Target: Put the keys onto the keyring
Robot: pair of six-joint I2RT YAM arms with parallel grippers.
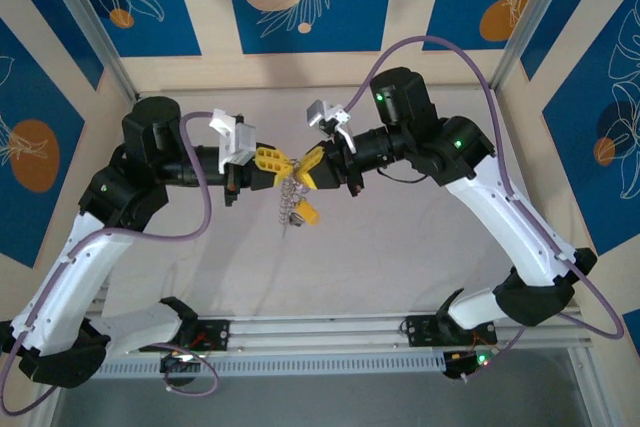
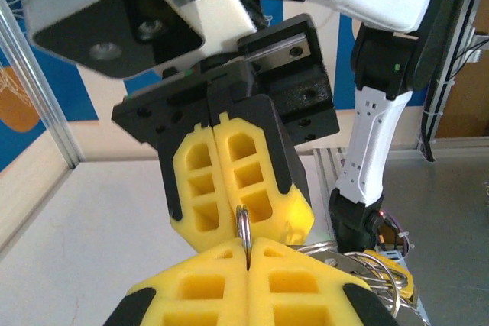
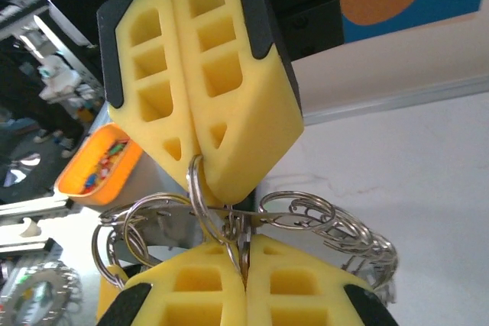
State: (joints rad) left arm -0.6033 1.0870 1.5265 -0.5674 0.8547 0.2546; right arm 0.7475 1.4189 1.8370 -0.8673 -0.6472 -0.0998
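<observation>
Both grippers meet mid-air over the white table (image 1: 400,267). My left gripper (image 1: 283,161) is shut on a small silvery split ring (image 2: 244,228), which stands edge-on in its seam. The right gripper (image 1: 313,163) faces it tip to tip and is shut on thin metal loops (image 3: 243,240) of the keyring (image 3: 306,210) bunch. Silvery rings and a yellow tag (image 1: 308,215) dangle below the fingertips. In the right wrist view the split ring (image 3: 194,182) hooks into the bunch. I cannot pick out single keys among the rings.
An orange bin (image 3: 98,169) of small coloured bits sits off to the side, with a toothed metal part (image 3: 42,294) near it. Metal rails (image 1: 320,332) run along the near edge. Aluminium posts (image 1: 90,27) frame the back corners.
</observation>
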